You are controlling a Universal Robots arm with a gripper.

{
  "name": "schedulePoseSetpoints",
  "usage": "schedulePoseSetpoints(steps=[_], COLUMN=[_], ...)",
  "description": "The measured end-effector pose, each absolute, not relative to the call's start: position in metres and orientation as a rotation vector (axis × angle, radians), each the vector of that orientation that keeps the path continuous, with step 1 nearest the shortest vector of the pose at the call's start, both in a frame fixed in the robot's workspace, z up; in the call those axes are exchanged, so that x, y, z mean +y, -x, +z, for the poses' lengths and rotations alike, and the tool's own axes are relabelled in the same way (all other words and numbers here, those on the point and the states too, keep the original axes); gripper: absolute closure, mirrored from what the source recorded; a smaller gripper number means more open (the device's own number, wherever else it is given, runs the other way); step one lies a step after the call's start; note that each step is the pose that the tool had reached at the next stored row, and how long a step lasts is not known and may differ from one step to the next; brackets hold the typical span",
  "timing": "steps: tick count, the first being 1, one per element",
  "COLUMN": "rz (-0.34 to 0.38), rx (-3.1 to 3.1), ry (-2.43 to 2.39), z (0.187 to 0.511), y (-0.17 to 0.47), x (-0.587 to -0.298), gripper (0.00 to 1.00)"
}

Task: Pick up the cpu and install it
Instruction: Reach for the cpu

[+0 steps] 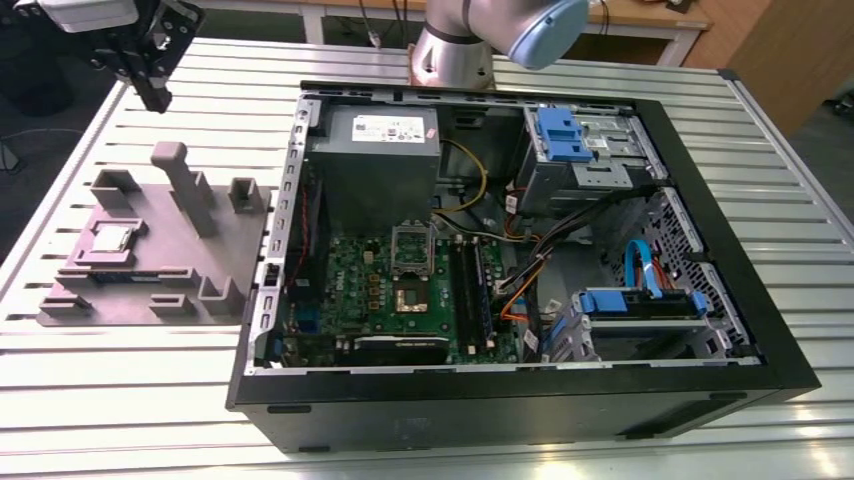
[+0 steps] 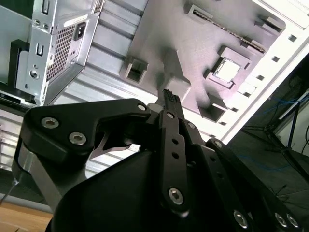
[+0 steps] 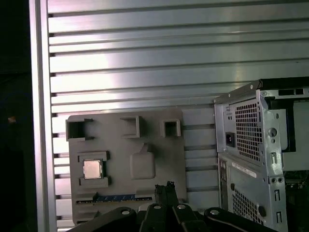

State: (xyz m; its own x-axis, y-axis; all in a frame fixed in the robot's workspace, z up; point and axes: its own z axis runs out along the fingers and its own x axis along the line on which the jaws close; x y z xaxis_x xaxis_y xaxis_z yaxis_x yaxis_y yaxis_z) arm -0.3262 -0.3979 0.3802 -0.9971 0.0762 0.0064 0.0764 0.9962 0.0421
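Cpu (image 1: 114, 238) seated in grey fixture (image 1: 230, 250); tool (image 1: 156, 100) raised nearby, pointing down, pinched narrow, empty.

"How much of the arm (image 1: 487, 35) can you make out?"

"Little. The exterior view's top edge cuts it off above one joint, and the gripper (image 1: 156, 98) loses its upper body to the same edge."

"And the cpu (image 1: 112, 238)?"

"Its underside is hidden in a pocket of the grey tray (image 1: 234, 250). Any marking on top is too small to tell."

"The socket (image 1: 410, 297)?"

"Open and empty. In both wrist views the gripper's own body covers part of the tray, and in the first wrist view the case (image 3: 241, 125) runs off the edge."
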Motion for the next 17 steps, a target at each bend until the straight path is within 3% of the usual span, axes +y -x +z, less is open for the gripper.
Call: schedulePoseSetpoints(steps=[17], rz=[-0.066], rx=[-3.131], ry=[0.12], z=[0.379], y=[0.344], x=[-0.398], gripper=[0.9])
